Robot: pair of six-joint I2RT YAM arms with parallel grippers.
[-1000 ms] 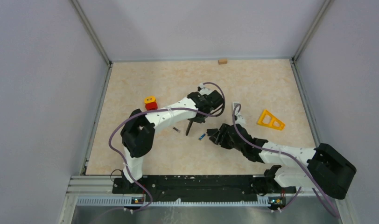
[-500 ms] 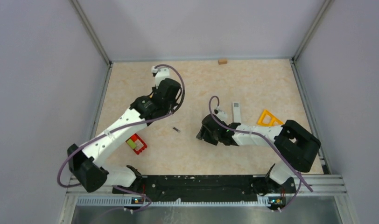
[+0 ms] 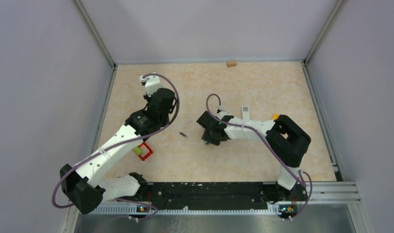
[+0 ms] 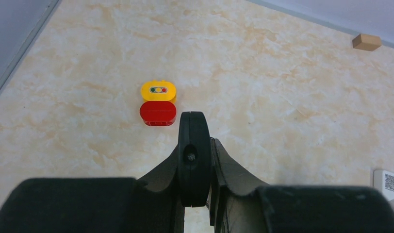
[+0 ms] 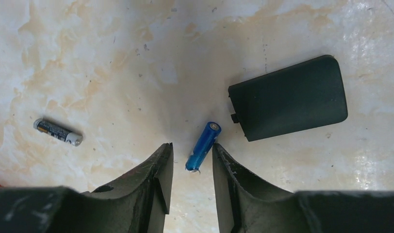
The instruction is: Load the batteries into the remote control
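Note:
A blue battery [image 5: 203, 145] lies on the table between the fingertips of my right gripper [image 5: 191, 148]. It leans toward the right finger, and a gap remains on its left, so the jaws stand open around it. A dark battery [image 5: 57, 132] lies alone further left, also visible from above [image 3: 183, 134]. My left gripper [image 4: 197, 145] is shut on a black slim remote control [image 4: 194, 155], seen end-on. From above, the right gripper [image 3: 209, 133] hides the blue battery.
A flat black cover piece [image 5: 287, 97] lies just right of the blue battery. A white remote [image 3: 245, 112] lies beside the right arm. A red and yellow block [image 4: 158, 103] sits ahead of the left gripper. A wooden block [image 3: 231, 63] rests at the back wall, and a red toy [image 3: 142, 150] near the left arm.
The left arm has swung left and back, carrying the black remote. The right arm has moved left over the blue battery, its jaws have narrowed, and the arm now covers most of the orange triangle.

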